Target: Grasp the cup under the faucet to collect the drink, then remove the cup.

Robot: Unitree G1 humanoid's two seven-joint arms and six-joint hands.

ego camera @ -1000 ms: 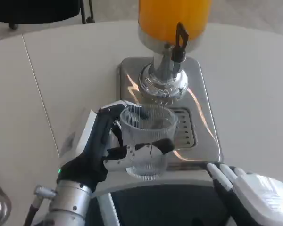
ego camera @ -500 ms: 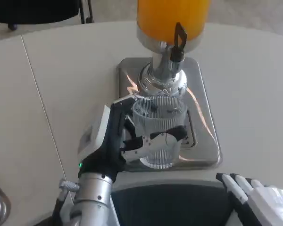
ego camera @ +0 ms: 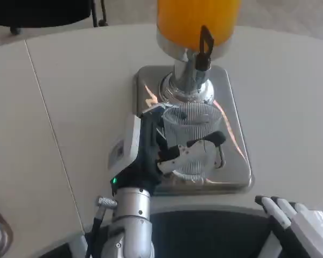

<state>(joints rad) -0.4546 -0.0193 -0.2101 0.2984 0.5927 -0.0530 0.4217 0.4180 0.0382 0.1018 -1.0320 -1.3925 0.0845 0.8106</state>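
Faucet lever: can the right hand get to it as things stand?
Probably yes. The right hand is low at the table edge, holding nothing, and the black lever faces it with bare table between. The left hand, gripping the cup, sits below the lever.

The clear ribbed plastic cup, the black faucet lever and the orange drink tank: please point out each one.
Clear ribbed plastic cup [ego camera: 191, 119]: head view, upper ribbed wall.
Black faucet lever [ego camera: 206, 42]: head view, middle of the handle.
Orange drink tank [ego camera: 196, 17]: head view, front of the orange body.

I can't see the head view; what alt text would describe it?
The robot's left hand holds a clear ribbed cup over the silver drip tray, below the orange drink dispenser's faucet. Its right hand rests at the lower right.
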